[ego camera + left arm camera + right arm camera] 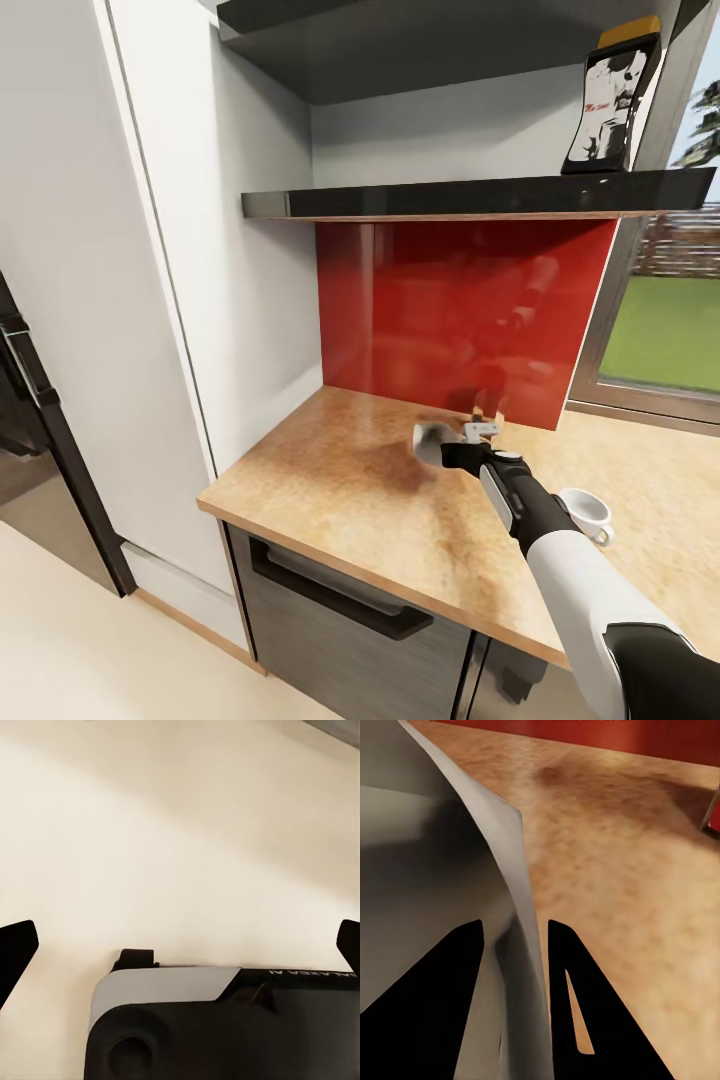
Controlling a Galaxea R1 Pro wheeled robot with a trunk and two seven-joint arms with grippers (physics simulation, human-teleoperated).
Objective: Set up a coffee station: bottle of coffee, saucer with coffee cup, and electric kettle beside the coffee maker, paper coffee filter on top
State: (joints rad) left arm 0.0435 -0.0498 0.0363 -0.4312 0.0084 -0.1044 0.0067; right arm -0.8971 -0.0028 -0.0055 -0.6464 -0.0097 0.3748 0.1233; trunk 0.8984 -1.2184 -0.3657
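Note:
My right gripper point(452, 440) hovers low over the tan countertop point(330, 480), close to the red backsplash. It is shut on a pale grey paper coffee filter point(428, 440). In the right wrist view the filter's folded wall point(472, 870) runs between the two dark fingers point(574, 997), which pinch its edge. A white coffee cup point(587, 512) stands on the counter to the right of my forearm. The dark bottle of coffee point(612, 100) with a yellow cap stands on the black shelf point(470, 196) at upper right. My left gripper point(184, 937) is open over pale floor, above the robot's dark base.
A red backsplash point(450, 300) backs the counter. A tall white cabinet point(150, 250) bounds its left end, and a window point(665, 330) opens at the right. A dark drawer front point(340, 600) sits below the counter edge. A black appliance point(30, 400) stands at far left.

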